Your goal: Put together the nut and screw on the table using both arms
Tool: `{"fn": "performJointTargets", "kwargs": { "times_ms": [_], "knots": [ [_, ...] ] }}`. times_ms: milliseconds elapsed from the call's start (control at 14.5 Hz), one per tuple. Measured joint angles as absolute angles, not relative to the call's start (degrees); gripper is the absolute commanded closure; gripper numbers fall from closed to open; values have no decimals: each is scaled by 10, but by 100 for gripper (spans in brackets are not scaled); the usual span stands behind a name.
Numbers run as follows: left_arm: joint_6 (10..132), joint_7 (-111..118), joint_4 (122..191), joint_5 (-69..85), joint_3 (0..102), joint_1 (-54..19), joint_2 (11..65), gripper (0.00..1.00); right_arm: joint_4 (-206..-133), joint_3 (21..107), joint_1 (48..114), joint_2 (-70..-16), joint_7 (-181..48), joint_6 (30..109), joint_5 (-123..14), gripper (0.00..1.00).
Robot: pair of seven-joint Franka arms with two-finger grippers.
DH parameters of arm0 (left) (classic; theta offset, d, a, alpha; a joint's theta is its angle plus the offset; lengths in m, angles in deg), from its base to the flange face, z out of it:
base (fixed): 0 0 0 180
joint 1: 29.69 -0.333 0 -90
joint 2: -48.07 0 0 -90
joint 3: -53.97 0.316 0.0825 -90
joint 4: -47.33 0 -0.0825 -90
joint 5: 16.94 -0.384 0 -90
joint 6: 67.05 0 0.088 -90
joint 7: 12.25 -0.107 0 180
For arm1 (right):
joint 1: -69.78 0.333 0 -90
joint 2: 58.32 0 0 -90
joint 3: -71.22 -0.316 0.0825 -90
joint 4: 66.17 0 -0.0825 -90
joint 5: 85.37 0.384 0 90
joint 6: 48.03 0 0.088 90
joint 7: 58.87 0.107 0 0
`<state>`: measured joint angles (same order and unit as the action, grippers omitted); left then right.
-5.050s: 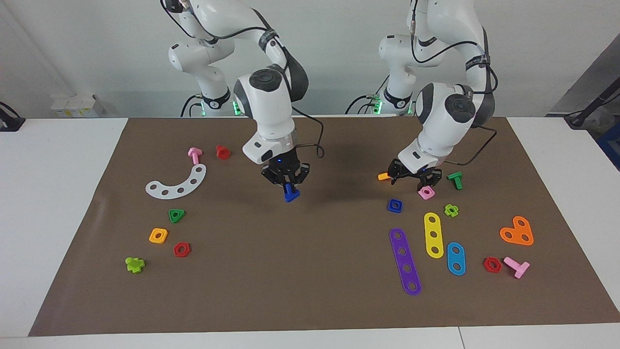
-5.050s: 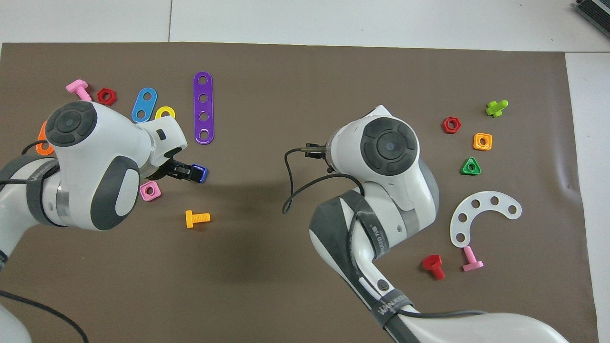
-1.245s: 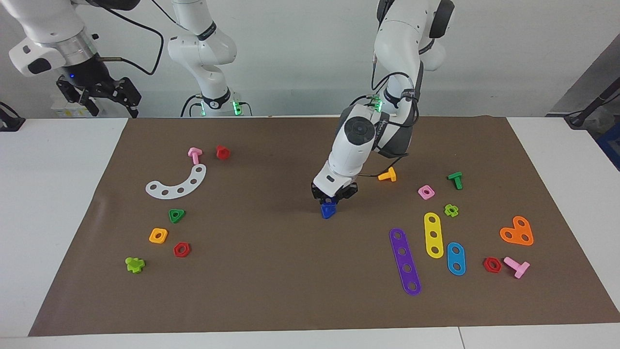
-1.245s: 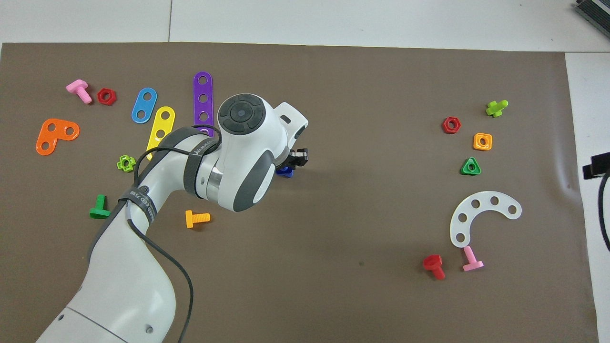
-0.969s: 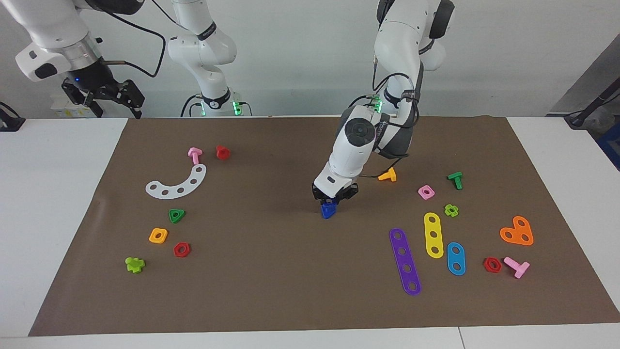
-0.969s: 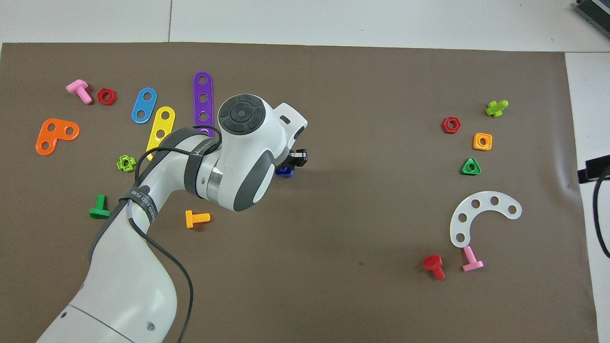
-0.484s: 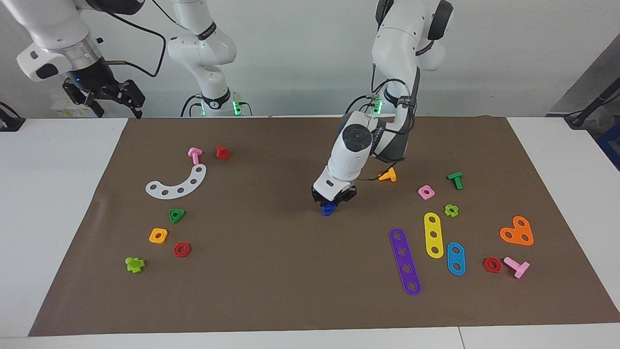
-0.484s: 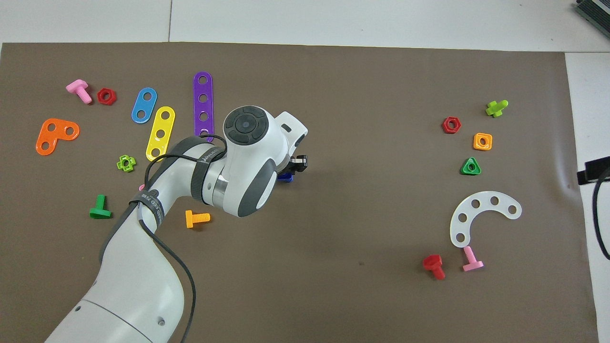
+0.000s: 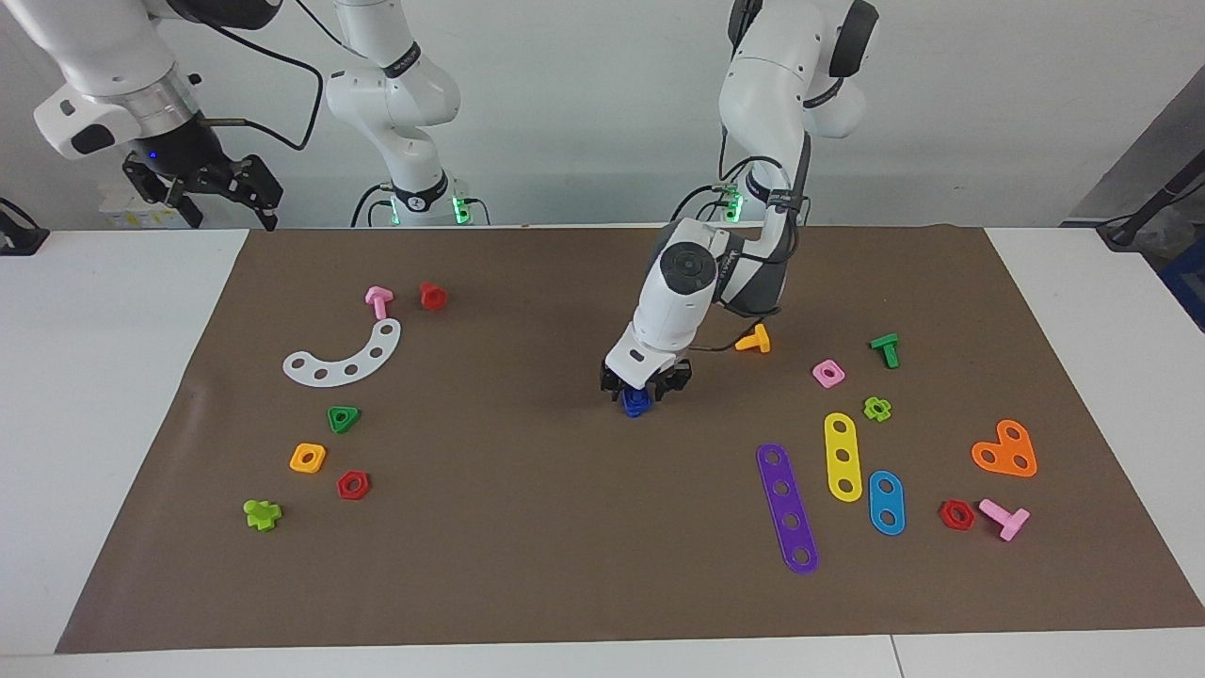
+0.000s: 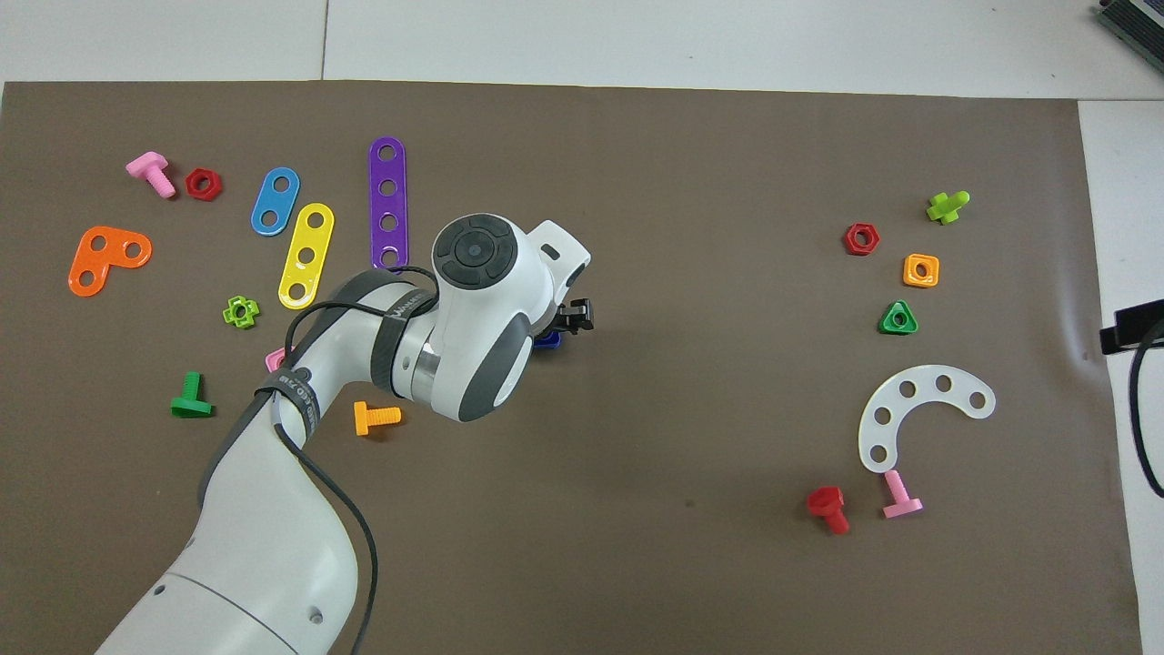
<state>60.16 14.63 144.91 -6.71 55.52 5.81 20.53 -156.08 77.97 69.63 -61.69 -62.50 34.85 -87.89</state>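
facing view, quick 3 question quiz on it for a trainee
1. True or false: the right pincer hangs over the white table, off the mat.
2. The left pincer is right over: A the blue piece; B the orange screw; C the purple strip.
3. Fill in: the pink nut lies toward the ___ arm's end of the table.

Key: 1 true; 2 A; 3 left.
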Motion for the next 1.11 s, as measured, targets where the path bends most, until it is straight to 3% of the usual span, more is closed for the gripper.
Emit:
{"fn": "performJointTargets", "kwargs": {
  "times_ms": [208, 484, 830, 1107],
  "knots": [
    [553, 146, 1405, -78, 569, 35, 206, 0, -1561, 780, 696, -617, -625, 349, -879, 0],
    [479, 23, 1353, -81, 573, -96, 227, 0, -1561, 780, 696, -617, -618, 349, -879, 0],
    [400, -183, 1367, -81, 576, -253, 290, 0, -1560, 771, 697, -617, -584, 351, -878, 0],
    [349, -227, 1386, -138, 576, -296, 346, 0, -1560, 724, 710, -617, -504, 353, -877, 0]
  ]
}}
